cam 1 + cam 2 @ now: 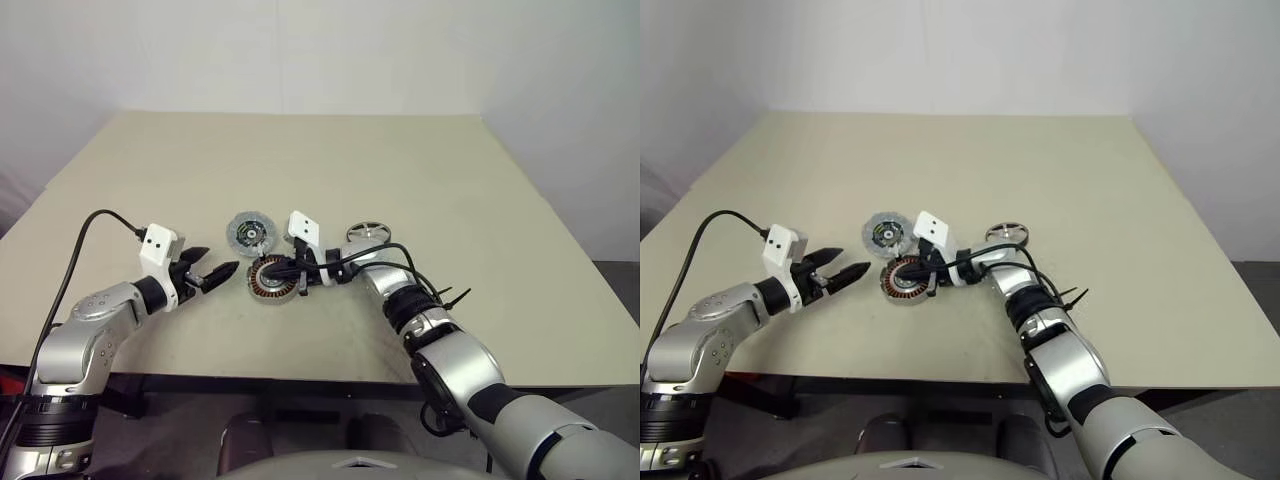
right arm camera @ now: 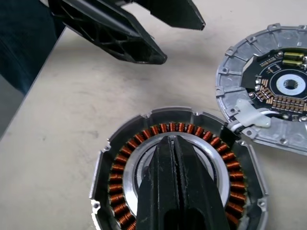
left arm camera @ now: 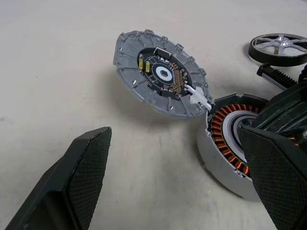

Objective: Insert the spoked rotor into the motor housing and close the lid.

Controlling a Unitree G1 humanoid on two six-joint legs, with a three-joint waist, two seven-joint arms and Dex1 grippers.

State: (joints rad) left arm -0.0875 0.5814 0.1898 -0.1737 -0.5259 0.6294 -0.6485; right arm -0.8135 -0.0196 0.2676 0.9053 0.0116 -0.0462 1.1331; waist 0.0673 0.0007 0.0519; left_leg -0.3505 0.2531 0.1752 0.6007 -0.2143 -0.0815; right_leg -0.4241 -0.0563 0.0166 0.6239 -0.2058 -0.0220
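Note:
The motor housing (image 1: 260, 287), a grey casing with copper windings, sits on the table near its front. My right gripper (image 2: 171, 140) is shut with its fingers pressed together over the housing's silver centre; nothing shows between them. The lid (image 1: 249, 233) lies just behind the housing, circuit side up, its edge against the housing's rim by a white connector (image 2: 252, 120). The spoked rotor (image 1: 368, 233) rests on the table to the right, behind my right forearm. To the left of the housing my left gripper (image 1: 223, 259) hovers open, pointing at it and holding nothing.
The beige table (image 1: 400, 170) stretches bare behind and to both sides of the parts. Black cables run along both arms, one looping over my right wrist (image 1: 385, 255) close to the rotor. The table's front edge is just below the arms.

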